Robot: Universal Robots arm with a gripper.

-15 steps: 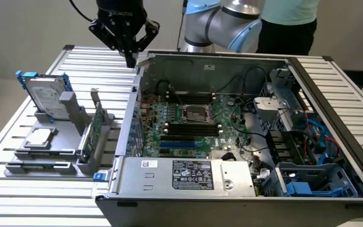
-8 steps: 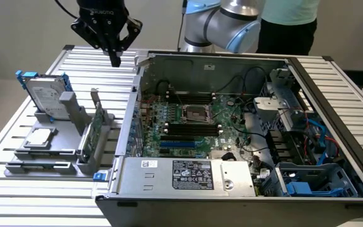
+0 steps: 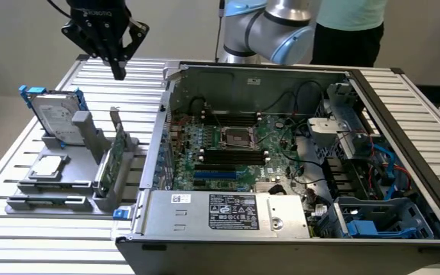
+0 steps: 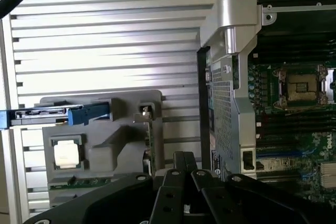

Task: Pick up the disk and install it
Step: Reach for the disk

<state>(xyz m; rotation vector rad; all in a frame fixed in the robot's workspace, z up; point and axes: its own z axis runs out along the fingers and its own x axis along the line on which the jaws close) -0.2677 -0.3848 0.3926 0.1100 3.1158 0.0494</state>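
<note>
Item one: the gripper [image 3: 118, 71], fingers pressed together and pinching nothing, hanging above the far edge of the slatted surface [image 3: 29, 229].

Item two: the disk [image 3: 58, 117], which we find standing on edge with its blue rails in the grey holder [image 3: 75, 186] at the exterior view's left, below the gripper and apart from it.

Item three: a square chip [image 3: 46, 166] lying flat on the same holder, and a green card [image 3: 107, 166] standing upright in it.

Item four: an open computer case [image 3: 297, 86], just beside the holder on the exterior view's right.
</note>
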